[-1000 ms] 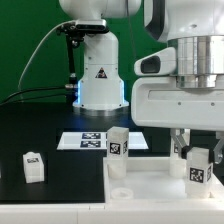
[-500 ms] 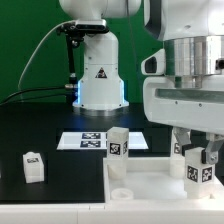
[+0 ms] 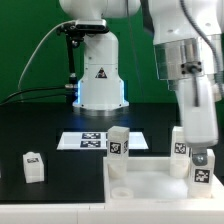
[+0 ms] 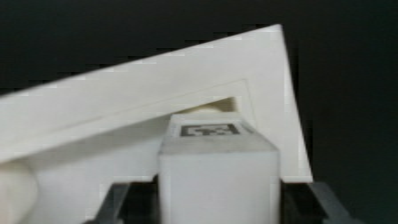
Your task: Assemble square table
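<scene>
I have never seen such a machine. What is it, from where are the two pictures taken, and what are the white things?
This is a robot arm with a two-finger gripper at its end. It is putting a small table together. One picture comes from a camera standing off the arm, the other from a camera on the arm's wrist, looking down past the fingers. On the black surface lies the square tabletop, a white slab with a raised rim. One leg stands at each of its far corners. A loose leg lies at the exterior view's left. The flat sheet with black patterns is the marker board. The gripper holds another leg over the tabletop.
</scene>
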Robot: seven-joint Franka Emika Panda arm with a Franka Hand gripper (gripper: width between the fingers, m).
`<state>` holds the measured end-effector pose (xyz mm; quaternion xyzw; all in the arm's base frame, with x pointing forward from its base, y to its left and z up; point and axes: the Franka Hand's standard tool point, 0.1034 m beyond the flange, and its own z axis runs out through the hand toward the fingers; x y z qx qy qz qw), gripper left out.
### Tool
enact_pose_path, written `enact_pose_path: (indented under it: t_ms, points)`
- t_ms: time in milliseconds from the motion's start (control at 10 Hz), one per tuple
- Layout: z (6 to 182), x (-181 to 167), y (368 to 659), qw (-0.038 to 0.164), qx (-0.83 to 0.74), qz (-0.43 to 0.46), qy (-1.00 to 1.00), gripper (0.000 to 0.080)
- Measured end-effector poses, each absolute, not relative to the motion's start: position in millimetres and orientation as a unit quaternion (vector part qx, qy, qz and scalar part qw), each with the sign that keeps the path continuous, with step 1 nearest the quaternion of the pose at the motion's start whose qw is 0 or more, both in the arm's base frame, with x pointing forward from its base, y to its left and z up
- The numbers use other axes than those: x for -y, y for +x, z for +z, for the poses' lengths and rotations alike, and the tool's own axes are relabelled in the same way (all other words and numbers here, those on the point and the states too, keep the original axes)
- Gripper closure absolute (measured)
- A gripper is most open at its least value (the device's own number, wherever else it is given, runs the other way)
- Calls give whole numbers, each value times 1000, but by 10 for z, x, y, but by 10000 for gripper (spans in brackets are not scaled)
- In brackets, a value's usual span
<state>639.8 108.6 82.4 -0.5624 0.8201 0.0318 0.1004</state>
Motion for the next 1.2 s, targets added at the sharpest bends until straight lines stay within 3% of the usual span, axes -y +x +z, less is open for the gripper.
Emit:
enact_pose_path:
  t_ms: [600,700,800,900,1200]
  points:
    - [836,-1043,6392,94,-842,30,-530,514]
    - [920,-1020,6409,98,-829,29,-550,335]
    - [1064,-907,6451,105,-814,28,-570,335]
    - [1171,-812,6501,113,-809,23,-576,190]
    - [1175,-807,6504,113,-808,23,-578,151]
